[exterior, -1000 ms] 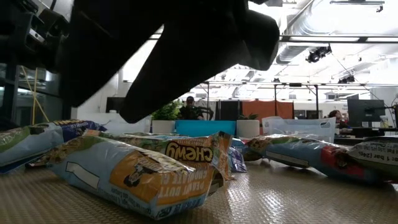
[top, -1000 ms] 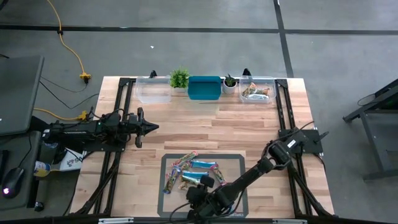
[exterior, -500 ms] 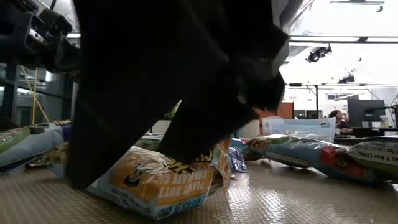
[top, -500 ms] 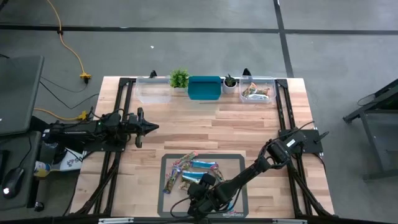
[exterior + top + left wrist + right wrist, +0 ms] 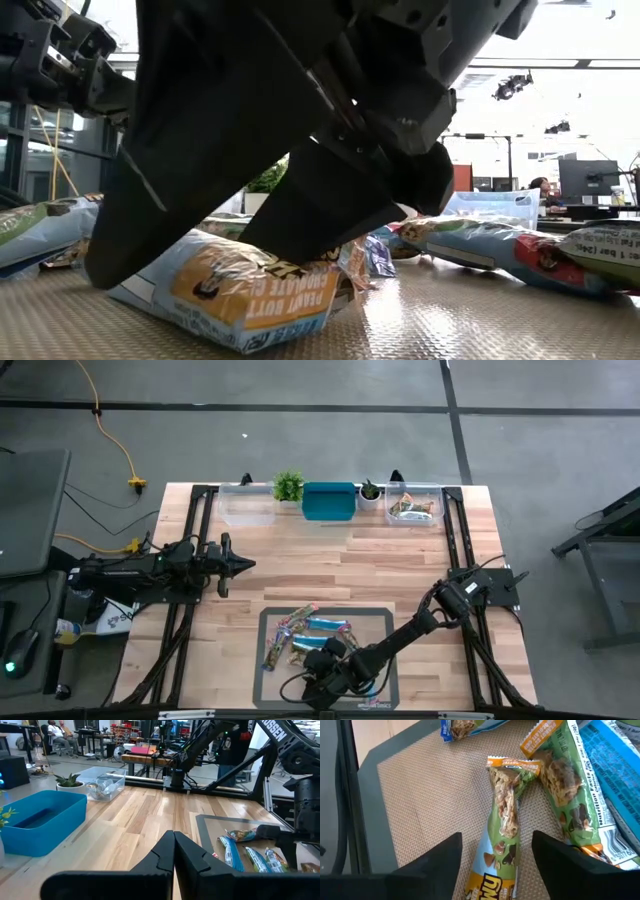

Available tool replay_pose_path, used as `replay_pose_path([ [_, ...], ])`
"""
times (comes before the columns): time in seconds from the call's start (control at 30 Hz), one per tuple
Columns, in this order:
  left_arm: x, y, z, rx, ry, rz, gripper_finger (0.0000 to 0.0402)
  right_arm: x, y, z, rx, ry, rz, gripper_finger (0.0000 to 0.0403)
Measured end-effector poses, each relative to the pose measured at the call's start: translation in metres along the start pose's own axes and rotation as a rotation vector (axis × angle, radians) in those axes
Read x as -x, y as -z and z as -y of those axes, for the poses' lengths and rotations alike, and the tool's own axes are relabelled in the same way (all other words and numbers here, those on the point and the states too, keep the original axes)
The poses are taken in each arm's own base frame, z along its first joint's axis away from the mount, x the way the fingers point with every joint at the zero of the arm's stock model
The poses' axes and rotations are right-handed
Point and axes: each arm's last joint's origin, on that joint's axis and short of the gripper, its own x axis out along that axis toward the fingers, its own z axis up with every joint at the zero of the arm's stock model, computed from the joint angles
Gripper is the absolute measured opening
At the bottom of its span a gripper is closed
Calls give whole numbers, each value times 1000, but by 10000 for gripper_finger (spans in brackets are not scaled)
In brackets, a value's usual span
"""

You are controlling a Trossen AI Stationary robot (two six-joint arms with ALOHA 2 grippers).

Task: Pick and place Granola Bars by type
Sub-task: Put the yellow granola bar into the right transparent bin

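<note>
Item: Granola Bars (image 5: 305, 640), approx. six to eight, lying on grey mat (image 5: 380, 622) at bench (image 5: 330, 560) front. Right claw (image 5: 495, 857) spread, straddling one green/blue bar (image 5: 504, 827), not pinching. Left claw (image 5: 174, 851) pressed together, hovering w/o load at bench's left.

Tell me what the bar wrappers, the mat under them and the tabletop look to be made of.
Granola bar wrappers: thin glossy printed film, likely plastic or foil laminate; they crinkle and have crimped, serrated ends.
Mat: a tan-grey woven or embossed sheet, probably rubber or vinyl; a fine grid texture shows.
Tabletop: light wood planks with visible grain and seams, satin finish.
</note>
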Motion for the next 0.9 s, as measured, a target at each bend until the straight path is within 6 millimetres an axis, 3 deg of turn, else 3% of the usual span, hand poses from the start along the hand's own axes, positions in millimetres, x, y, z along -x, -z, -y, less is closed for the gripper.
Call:
replay_pose_path([
  [0.4, 0, 0, 0, 0, 0, 0, 1, -2, 0, -1, 40, -49, -42, 120],
  [0.7, 0, 0, 0, 0, 0, 0, 1, -2, -1, -4, 29, -86, -41, 73],
  [0.9, 0, 0, 0, 0, 0, 0, 1, 10, -11, -9, 56, -125, -5, 56],
])
